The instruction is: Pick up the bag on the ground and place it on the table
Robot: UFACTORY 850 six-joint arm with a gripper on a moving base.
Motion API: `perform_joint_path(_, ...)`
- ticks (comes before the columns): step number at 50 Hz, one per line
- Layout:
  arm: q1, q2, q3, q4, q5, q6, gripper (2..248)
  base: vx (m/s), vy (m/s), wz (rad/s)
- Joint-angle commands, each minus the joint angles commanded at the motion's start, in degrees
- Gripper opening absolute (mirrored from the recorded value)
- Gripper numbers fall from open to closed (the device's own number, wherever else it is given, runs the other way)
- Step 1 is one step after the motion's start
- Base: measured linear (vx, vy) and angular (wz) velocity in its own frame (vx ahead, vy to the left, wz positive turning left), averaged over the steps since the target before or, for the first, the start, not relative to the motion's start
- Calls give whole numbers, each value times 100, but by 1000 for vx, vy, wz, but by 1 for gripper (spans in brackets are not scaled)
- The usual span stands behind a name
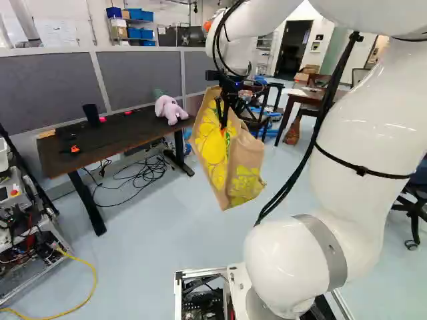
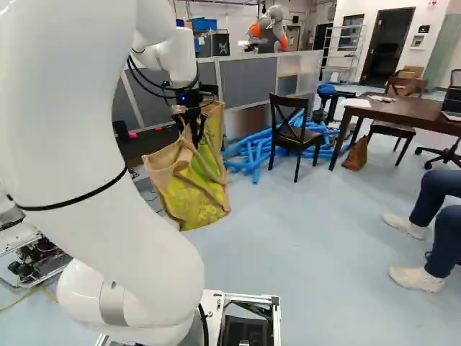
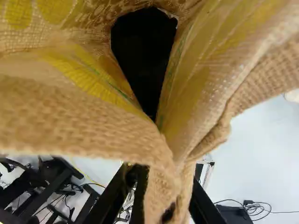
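With your gripper (image 1: 223, 120) clamped on the gathered rim of the bag (image 1: 239, 160), which hangs above the floor (image 1: 170, 233) near the dark table (image 1: 110, 143), raise its low bottom corner past table height before you swing slowly across, keeping its sway off the plush toy (image 1: 171, 110).

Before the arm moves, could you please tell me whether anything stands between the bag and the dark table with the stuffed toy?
Nothing visible stands between the bag and the table. The stuffed toy sits at the tabletop's end nearer the bag, so it could get in the way of setting down there.
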Motion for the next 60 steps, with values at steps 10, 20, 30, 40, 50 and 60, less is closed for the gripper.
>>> perform_joint_path(10,0,0,0,0,0,0,21,218,51,249)
perform_joint_path(20,0,0,0,0,0,0,21,217,65,294)
perform_joint_path(30,0,0,0,0,0,0,21,224,66,307)
perform_joint_path(40,0,0,0,0,0,0,21,227,68,309)
perform_joint_path(50,0,0,0,0,0,0,21,227,69,306)
perform_joint_path(60,0,0,0,0,0,0,21,233,66,302)
